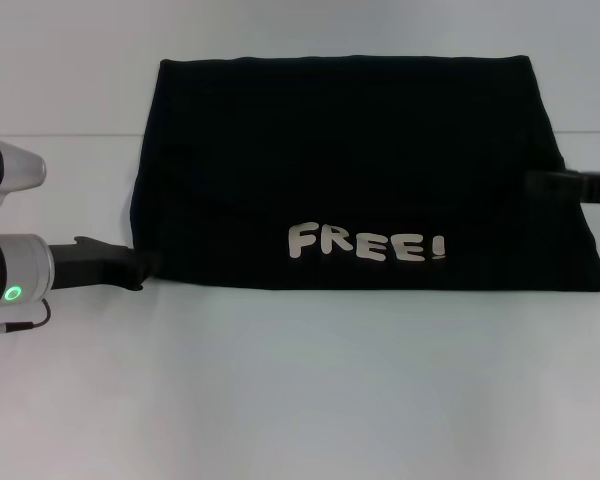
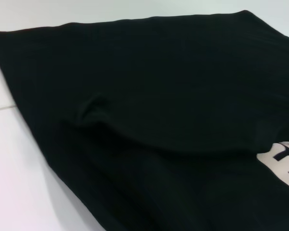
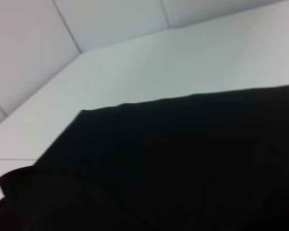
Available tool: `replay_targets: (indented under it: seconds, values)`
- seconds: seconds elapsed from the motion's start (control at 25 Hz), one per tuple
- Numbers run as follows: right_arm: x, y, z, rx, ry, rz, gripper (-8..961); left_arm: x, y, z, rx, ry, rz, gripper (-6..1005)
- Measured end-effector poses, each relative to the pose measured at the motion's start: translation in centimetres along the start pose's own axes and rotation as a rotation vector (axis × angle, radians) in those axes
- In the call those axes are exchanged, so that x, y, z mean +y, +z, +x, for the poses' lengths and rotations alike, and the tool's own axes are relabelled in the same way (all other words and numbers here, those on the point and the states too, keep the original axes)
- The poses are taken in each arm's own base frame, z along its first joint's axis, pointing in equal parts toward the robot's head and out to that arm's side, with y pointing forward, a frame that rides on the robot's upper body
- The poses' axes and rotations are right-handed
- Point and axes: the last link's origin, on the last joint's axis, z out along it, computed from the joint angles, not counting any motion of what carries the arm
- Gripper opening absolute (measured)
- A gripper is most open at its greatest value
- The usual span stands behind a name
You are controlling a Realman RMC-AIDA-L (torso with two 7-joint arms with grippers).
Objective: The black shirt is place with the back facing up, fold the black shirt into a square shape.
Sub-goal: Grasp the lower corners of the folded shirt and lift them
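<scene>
White worktop [image 1: 300, 400] fills the frame, one black shirt [image 1: 360, 170] folded across the upper middle. Only the head view shows both end effectors: left end effector [image 1: 140, 268] and right end effector [image 1: 542, 181] at its edges, grip can't tell.

A lab-like test bench: bare white table [image 1: 300, 400], plain panelled wall [image 3: 111, 19].

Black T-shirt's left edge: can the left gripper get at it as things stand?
Probably yes. The left gripper sits right at the left edge of the soft black T-shirt, with only bare white table around it. The right gripper is at the opposite edge.
</scene>
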Motion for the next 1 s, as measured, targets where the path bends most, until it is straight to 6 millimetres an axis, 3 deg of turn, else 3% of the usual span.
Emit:
replay_targets:
  seconds: [0.4,1.0]
  values:
    - [-2.5,-1.6,3.1,0.111,0.101,0.115,686,0.1,-0.7,0.3,0.006,-0.002,-0.031,7]
    - [-2.6,-1.8,4.3,0.147,0.113,0.116,675,0.0,-0.6,0.5,0.01,-0.001,-0.027,8]
